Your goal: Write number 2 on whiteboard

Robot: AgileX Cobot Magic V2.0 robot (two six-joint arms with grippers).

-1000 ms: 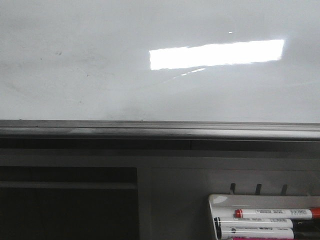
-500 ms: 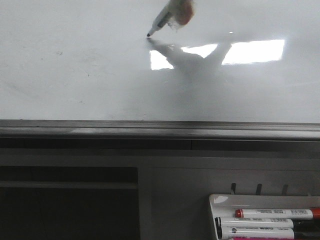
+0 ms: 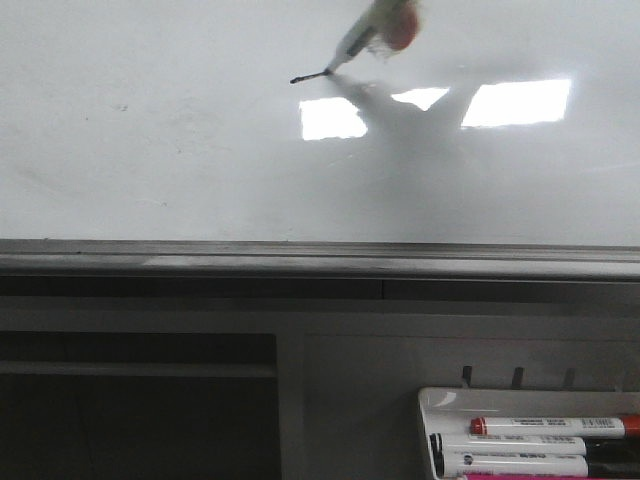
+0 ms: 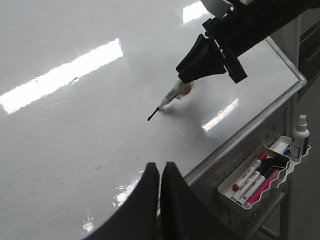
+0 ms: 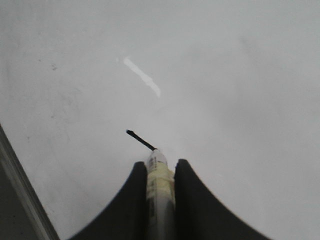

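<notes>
The whiteboard point(image 3: 150, 170) is glossy white with faint smudges. My right gripper point(image 5: 161, 164) is shut on a white marker point(image 5: 160, 185) wrapped in yellowish tape, with its tip on the board. A short black stroke point(image 3: 308, 76) runs from the tip; it also shows in the left wrist view point(image 4: 154, 114) and the right wrist view point(image 5: 140, 139). No whole number 2 shows. In the left wrist view the right gripper point(image 4: 189, 76) holds the marker point(image 4: 175, 92) slanted. My left gripper point(image 4: 160, 166) is shut and empty, above the board's near edge.
A grey metal edge rail point(image 3: 300, 258) borders the board. A small white tray point(image 3: 440, 405) with several markers hangs below it at the right; it also shows in the left wrist view point(image 4: 227, 192). A small white spray bottle point(image 4: 300, 136) stands beside the tray.
Earlier the board had no marker over it. The marker came in from above, touched down, then its tip moved right, leaving a short black stroke.
</notes>
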